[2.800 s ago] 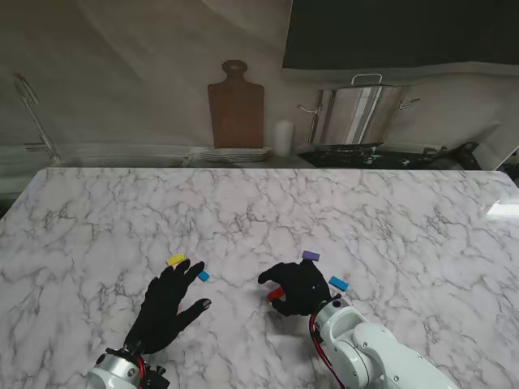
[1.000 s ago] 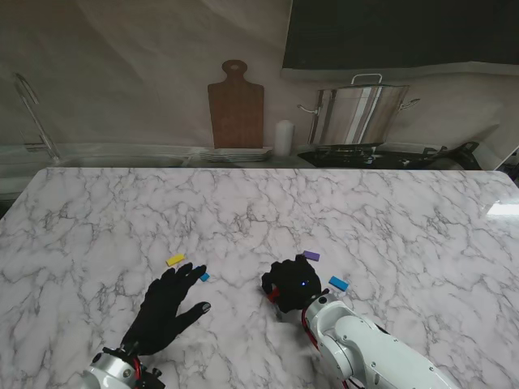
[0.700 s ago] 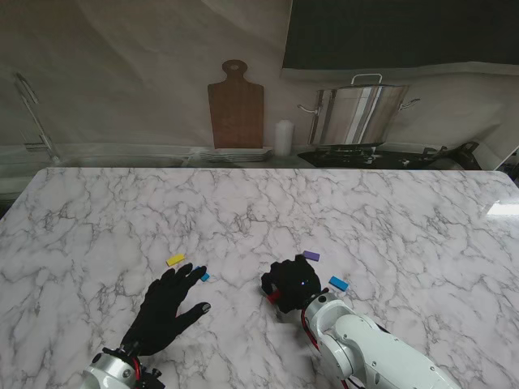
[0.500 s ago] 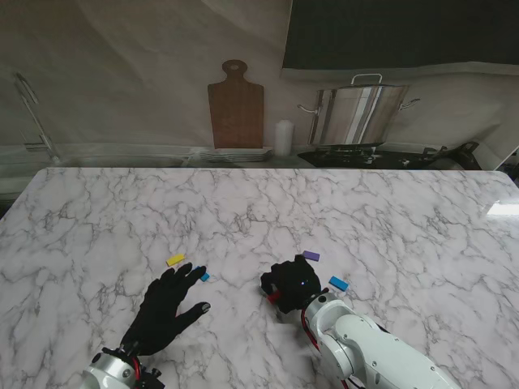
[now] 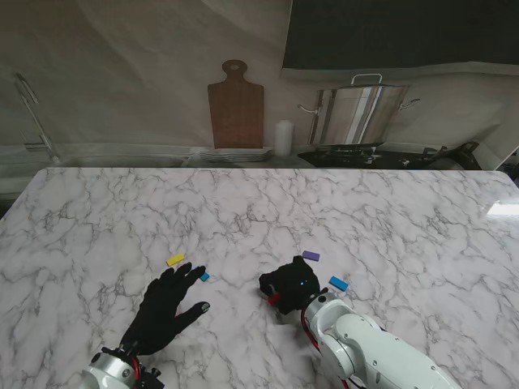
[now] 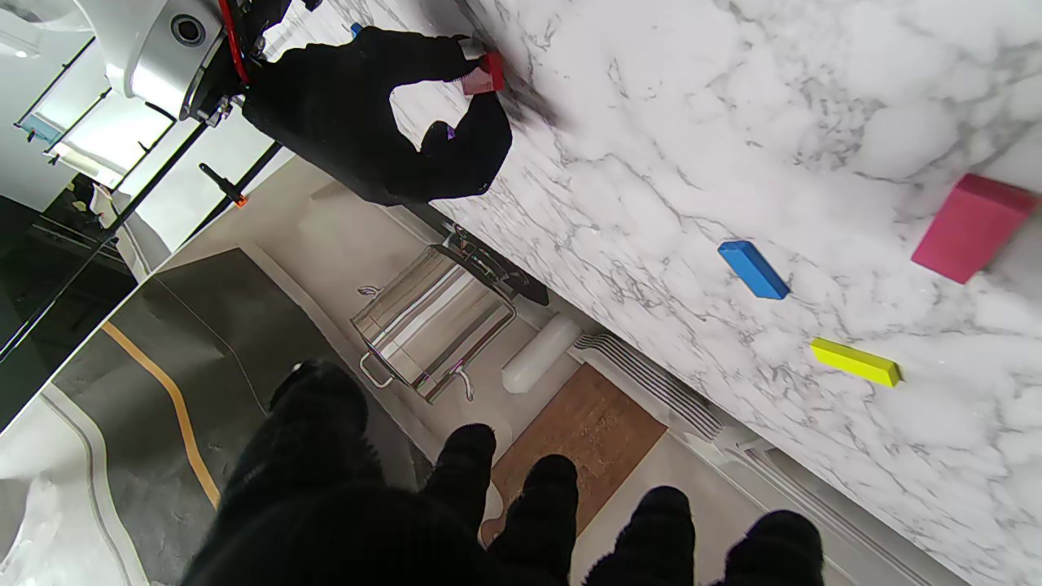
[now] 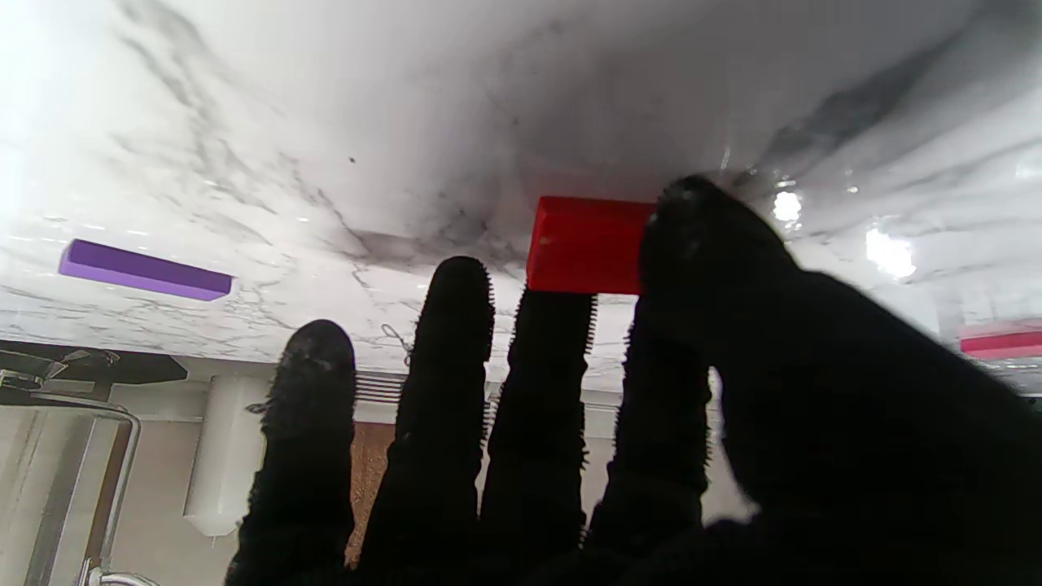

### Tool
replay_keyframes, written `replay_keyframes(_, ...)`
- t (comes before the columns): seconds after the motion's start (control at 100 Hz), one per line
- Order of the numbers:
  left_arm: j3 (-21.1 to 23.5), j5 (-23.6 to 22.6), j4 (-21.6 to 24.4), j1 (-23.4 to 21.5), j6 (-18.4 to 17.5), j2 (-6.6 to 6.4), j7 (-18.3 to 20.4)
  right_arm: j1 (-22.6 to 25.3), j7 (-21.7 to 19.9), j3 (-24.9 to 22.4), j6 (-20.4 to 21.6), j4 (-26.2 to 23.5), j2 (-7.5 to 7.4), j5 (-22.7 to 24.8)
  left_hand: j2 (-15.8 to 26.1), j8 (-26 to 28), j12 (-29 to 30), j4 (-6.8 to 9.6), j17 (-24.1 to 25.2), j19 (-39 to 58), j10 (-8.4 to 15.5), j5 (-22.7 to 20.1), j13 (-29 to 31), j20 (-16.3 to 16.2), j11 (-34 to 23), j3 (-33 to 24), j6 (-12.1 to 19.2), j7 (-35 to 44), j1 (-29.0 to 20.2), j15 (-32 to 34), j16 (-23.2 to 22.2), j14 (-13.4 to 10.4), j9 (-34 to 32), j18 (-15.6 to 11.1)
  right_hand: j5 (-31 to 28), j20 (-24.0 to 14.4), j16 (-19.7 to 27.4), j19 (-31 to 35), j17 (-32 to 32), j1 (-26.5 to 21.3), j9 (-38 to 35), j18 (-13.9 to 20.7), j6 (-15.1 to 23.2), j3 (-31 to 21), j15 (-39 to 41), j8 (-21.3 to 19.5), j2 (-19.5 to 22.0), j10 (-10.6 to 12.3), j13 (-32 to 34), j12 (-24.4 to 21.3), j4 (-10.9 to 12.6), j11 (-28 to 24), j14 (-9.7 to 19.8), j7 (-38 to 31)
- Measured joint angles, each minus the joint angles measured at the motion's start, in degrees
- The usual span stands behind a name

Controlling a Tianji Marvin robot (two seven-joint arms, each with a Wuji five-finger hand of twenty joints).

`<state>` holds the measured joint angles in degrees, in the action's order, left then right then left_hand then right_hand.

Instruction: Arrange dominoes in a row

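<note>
- Stand view: our right hand (image 5: 289, 285) has drawn slightly nearer to us since 0.5 s ago, fingers pinched on the red domino (image 5: 275, 298). The left hand (image 5: 165, 305) stays flat and spread, holding nothing, hovering above the table near the left blue domino (image 5: 204, 276). The yellow domino (image 5: 175, 260), purple domino (image 5: 310, 255) and right blue domino (image 5: 338, 283) are unmoved.
- Left wrist: the red domino (image 6: 486, 77) sits between thumb and finger, touching the marble table (image 6: 733, 122). A pink domino (image 6: 973, 226) lies nearby.
- Right wrist: the grip looks secure; no row has been started.

glossy marble table (image 5: 340, 211); polished steel pot (image 5: 357, 113); wooden board (image 5: 236, 105)
</note>
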<state>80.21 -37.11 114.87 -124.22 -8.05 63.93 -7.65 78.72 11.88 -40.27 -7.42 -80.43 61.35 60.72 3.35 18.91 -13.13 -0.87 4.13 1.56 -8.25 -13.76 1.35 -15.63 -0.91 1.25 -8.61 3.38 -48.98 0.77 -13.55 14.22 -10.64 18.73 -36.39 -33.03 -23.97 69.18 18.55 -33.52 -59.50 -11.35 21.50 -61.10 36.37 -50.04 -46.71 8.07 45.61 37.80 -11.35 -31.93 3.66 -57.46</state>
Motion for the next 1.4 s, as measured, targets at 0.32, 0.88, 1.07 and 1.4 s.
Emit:
replay_keyframes(0.32,0.03,-0.05,-0.05,0.02,-0.09,0.00,0.05,-0.25,1.49,0.37,0.30,0.75,0.13,-0.41,0.00,0.01,-0.01,0.00,0.00,0.00,-0.01,0.00,0.00,-0.11,0.00,0.00,-0.27,0.00,0.00,0.00,-0.02,0.00,0.00,0.00,0.89,0.11,-0.62,0.00,0.00,0.00,0.10,-0.05,2.13,0.17,1.52,2.52,0.07,0.01,0.00,3.19,-1.15,-7.07,0.01,0.81)
replay_keyframes(0.88,-0.02,-0.44,-0.50,0.24,-0.45,-0.03,0.01,-0.15,3.05,0.43,0.58,1.74,0.42,-0.91,0.00,0.02,-0.01,0.00,0.00,0.00,-0.02,0.00,0.00,-0.25,0.00,0.00,-0.55,0.00,0.00,0.00,-0.05,0.00,0.00,0.00,-1.85,0.13,-1.29,-0.63,-2.07,0.11,2.36,-0.67,2.04,1.21,3.01,18.25,4.22,-0.06,-1.92,5.88,-0.64,-10.16,0.02,4.33)
replay_keyframes(1.07,-0.06,-0.45,-0.61,0.30,-0.47,-0.03,-0.02,-0.18,3.90,0.56,0.28,2.24,0.68,-1.48,-0.01,0.14,-0.01,0.00,0.00,0.01,-0.02,0.00,0.00,-0.26,0.00,0.00,-0.57,0.00,0.00,0.00,-0.06,0.00,0.00,0.00,-4.36,0.13,-1.33,-0.66,-2.58,0.19,3.18,-0.79,2.04,1.97,3.59,20.36,4.95,-0.46,-1.92,5.90,-0.63,-10.16,0.01,3.70)
replay_keyframes(1.4,-0.06,-0.44,-0.64,0.32,-0.49,-0.04,-0.08,-0.41,3.91,0.95,-0.53,2.32,0.82,-1.48,-0.01,0.14,-0.01,0.00,0.00,0.01,-0.03,0.00,0.00,-0.29,0.00,0.00,-0.60,0.01,0.00,0.00,-0.09,0.00,0.00,0.00,-6.34,0.12,-1.47,-0.67,-2.60,0.03,2.97,-0.84,2.02,3.27,4.30,22.85,6.22,-0.77,-1.92,5.90,-0.63,-10.17,-0.02,3.77)
